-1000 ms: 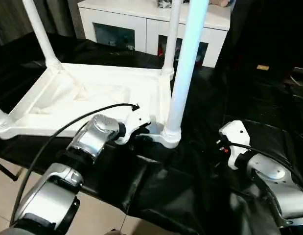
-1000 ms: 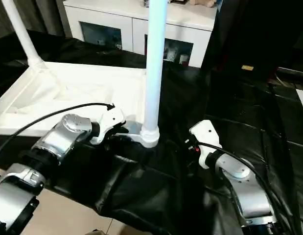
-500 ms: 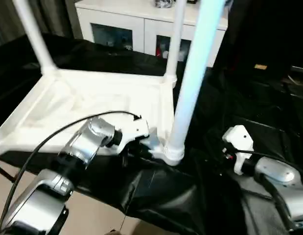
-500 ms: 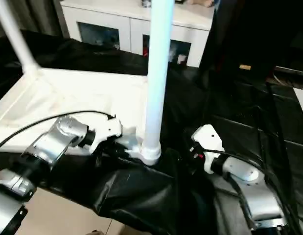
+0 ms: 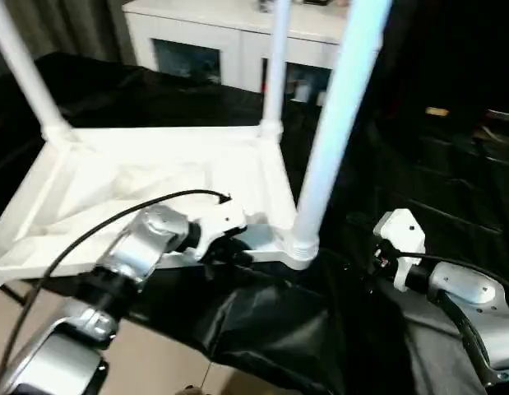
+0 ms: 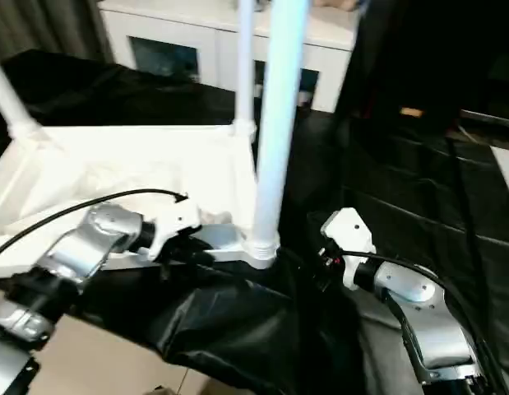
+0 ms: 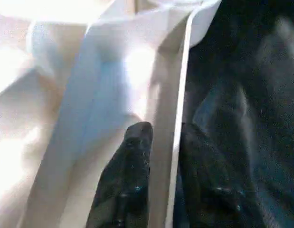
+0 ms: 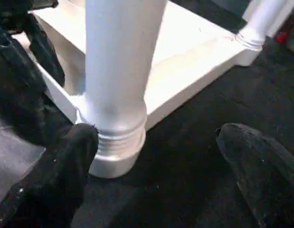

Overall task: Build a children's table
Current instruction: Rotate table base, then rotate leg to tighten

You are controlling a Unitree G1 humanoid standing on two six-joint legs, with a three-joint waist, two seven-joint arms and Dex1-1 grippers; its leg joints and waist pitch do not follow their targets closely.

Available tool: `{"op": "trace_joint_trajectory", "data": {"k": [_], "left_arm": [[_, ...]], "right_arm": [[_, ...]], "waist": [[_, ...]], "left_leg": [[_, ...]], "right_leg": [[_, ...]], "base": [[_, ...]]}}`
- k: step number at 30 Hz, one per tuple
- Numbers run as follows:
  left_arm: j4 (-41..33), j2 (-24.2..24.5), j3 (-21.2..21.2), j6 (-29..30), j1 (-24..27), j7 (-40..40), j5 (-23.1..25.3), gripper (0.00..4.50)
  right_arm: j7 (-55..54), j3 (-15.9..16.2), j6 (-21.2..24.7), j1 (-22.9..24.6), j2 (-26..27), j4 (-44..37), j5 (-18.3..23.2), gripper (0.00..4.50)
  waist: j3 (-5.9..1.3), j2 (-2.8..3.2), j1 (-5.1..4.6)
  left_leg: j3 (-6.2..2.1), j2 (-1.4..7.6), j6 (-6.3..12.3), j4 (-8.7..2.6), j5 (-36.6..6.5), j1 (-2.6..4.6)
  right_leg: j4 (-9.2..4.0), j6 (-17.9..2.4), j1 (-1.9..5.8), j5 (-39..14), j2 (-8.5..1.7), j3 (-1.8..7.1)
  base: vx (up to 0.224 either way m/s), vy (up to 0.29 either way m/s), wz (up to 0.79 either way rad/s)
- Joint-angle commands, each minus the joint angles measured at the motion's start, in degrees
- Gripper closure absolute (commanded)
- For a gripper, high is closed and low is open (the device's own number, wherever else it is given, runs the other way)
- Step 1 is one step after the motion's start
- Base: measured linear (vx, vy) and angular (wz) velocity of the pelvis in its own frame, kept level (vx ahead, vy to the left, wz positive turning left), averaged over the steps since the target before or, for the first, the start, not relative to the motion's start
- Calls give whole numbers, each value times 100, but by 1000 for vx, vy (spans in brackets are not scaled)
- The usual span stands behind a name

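Observation:
The children's table (image 5: 155,173) lies upside down on black cloth, ribbed underside up. Three white legs stand screwed in: one at the near right corner (image 5: 328,140), one at the far right corner (image 5: 273,74), one at the far left (image 5: 28,78). My left gripper (image 7: 163,137) is at the near rim (image 5: 262,243), just left of the near corner leg. One black finger (image 7: 132,161) sits inside the thin rim wall and the other outside, pinching it. My right gripper (image 8: 156,137) stands wide open just right of that leg's threaded base (image 8: 113,142), holding nothing.
A white cabinet with glass-fronted doors (image 5: 229,37) stands behind the table. Black cloth (image 5: 435,164) covers the work surface and hangs over its near edge, with beige floor (image 5: 155,362) below. A black cable (image 5: 114,218) loops over my left forearm.
The table has turned and slid a little toward me: its near right corner moved right and nearer, and its far left leg swung left. My left gripper moved with the rim. The right gripper barely moved.

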Motion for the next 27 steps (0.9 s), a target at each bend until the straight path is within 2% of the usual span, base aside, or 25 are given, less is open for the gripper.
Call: {"op": "trace_joint_trajectory", "data": {"k": [1,5,6,9,10,15,16,18,22,23,25,27], "left_arm": [[-263,110,73,262,119,-74,-32,351],[-379,114,161,272,223,-38,-111,351],[-368,95,179,249,228,-23,-130,379],[-255,-25,251,-47,226,90,-216,388],[-249,-36,257,-54,226,95,-225,407],[-316,-73,211,-195,290,9,-255,444],[-355,-66,196,-169,317,-45,-271,444],[-437,-12,111,-142,389,-159,-251,444],[-445,8,58,-232,438,-204,-217,444],[-453,10,45,-279,443,-219,-210,444],[-485,27,12,-355,456,-271,-192,444],[-516,34,-2,-386,468,-301,-178,444]], "right_arm": [[73,41,-39,-2,-54,-26,24,0],[128,36,-59,-34,-45,-6,53,0],[139,36,-63,-41,-41,-1,61,0],[254,58,-107,-63,-42,23,132,0],[266,60,-109,-63,-43,23,138,0],[635,176,-181,-28,-176,-31,209,0],[686,200,-190,-35,-184,-27,198,0],[717,301,-250,-116,-154,70,105,0],[721,419,-353,-283,-92,278,-33,0],[702,433,-370,-361,-65,362,-52,0],[605,454,-431,-494,-35,536,-137,0],[621,458,-450,-618,3,698,-118,0]], "waist": [[-299,-6,16],[-300,-2,22],[-301,-6,21],[-295,-12,22],[-299,-12,26],[-317,-10,26],[-315,-19,7],[-312,-22,-8],[-310,-11,-28],[-303,-48,-33],[-307,-35,-29],[-317,-49,-23]], "left_leg": [[-216,557,239,-529,-965,77],[-213,544,261,-523,-879,57],[-209,538,272,-517,-877,50],[-212,539,267,-521,-956,54],[-208,536,271,-515,-946,56],[-215,555,348,-512,-807,50],[-217,545,380,-511,-741,22],[-215,543,412,-504,-740,29],[-206,541,353,-506,-816,52],[-203,540,355,-508,-811,48],[-203,545,354,-505,-779,52],[-192,536,388,-493,-655,54]], "right_leg": [[-436,-1549,227,-766,-611,333],[-431,-1570,243,-638,-625,336],[-433,-1574,247,-627,-625,337],[-456,-1538,246,-782,-630,338],[-457,-1528,243,-787,-628,340],[-422,-1574,260,-457,-632,332],[-404,-1592,274,-357,-626,326],[-418,-1604,269,-386,-640,328],[-439,-1599,247,-634,-620,322],[-435,-1600,249,-670,-623,324],[-430,-1602,244,-650,-626,326],[-417,-1615,244,-538,-621,325]], "base": [[0,0,0],[0,0,0],[0,0,0],[0,0,0],[0,0,0],[0,0,0],[0,0,0],[0,0,0],[0,0,0],[0,0,0],[0,0,0],[0,0,0]]}}
